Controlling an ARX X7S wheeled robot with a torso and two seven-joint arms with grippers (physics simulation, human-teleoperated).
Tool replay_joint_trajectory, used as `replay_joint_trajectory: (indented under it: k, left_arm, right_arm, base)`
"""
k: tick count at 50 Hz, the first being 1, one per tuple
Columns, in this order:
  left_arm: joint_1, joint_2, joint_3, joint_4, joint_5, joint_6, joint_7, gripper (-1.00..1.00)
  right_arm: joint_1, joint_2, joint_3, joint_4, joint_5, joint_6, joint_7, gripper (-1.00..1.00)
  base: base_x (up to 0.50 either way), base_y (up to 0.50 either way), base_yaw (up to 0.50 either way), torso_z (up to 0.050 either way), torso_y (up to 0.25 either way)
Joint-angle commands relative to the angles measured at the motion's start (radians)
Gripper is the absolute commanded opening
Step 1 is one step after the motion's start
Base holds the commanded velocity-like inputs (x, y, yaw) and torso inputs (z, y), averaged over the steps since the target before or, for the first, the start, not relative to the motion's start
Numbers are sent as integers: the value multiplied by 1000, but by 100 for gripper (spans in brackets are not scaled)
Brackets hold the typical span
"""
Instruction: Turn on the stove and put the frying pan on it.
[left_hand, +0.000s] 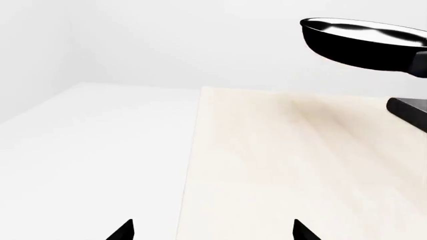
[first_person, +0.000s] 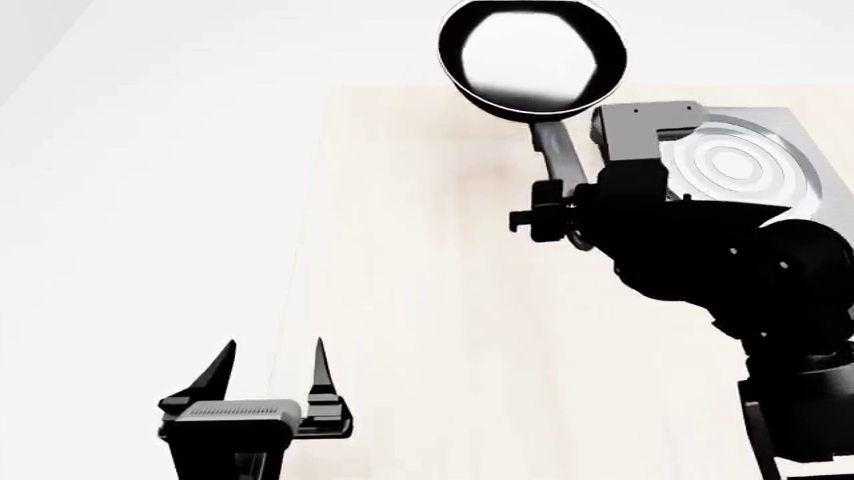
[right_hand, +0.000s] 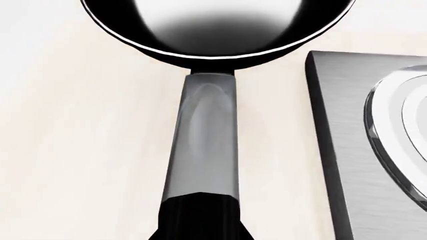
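Note:
The frying pan (first_person: 534, 55) is glossy black with a shiny inside, and is held up above the table, just left of the stove (first_person: 734, 160). My right gripper (first_person: 554, 205) is shut on the pan's long handle (right_hand: 203, 145). The right wrist view shows the pan bowl (right_hand: 213, 30), my right gripper (right_hand: 200, 222) and the stove's grey slab (right_hand: 340, 130) beside the handle. The stove's knob is hidden behind my right arm. My left gripper (first_person: 272, 350) is open and empty at the near left. The left wrist view shows my left gripper (left_hand: 213, 227), the pan (left_hand: 363, 42) and a stove corner (left_hand: 408, 110).
The pale wooden table top (first_person: 427, 300) runs from front to back. A white surface (first_person: 134, 200) borders it on the left. My right arm's black bulk (first_person: 747, 270) covers the stove's near part.

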Motion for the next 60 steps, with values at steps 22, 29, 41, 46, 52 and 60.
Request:
replay_joint_trajectory:
  k: [22,29,41,46,52,60]
  left_arm:
    - [-3,-4,4,1,-1,1,-7,100]
    - [-2,-5,5,0,-3,3,-9,100]
    - [-4,-6,6,-2,-5,3,-10,100]
    - [-5,-6,7,-3,-6,4,-10,100]
    - [-6,-7,9,-3,-6,4,-12,100]
    - [-6,-8,10,-4,-7,3,-13,100]
  right_arm:
    - [-67,135,212,-162,80,68,142,-100]
    - [-97,166,249,-166,97,69,163,-100]
    - [-132,214,296,-152,119,71,173,-100]
    - [-149,228,311,-150,125,69,181,-100]
    - [-182,243,337,-156,142,65,184,-100]
    - [-224,261,352,-154,150,59,181,-100]
  base:
    - [0,0,0,1,2]
    - [0,0,0,0,3]
    - [0,0,0,1,3]
    - [0,0,0,0,2]
    - [0,0,0,0,2]
    - [0,0,0,1,3]
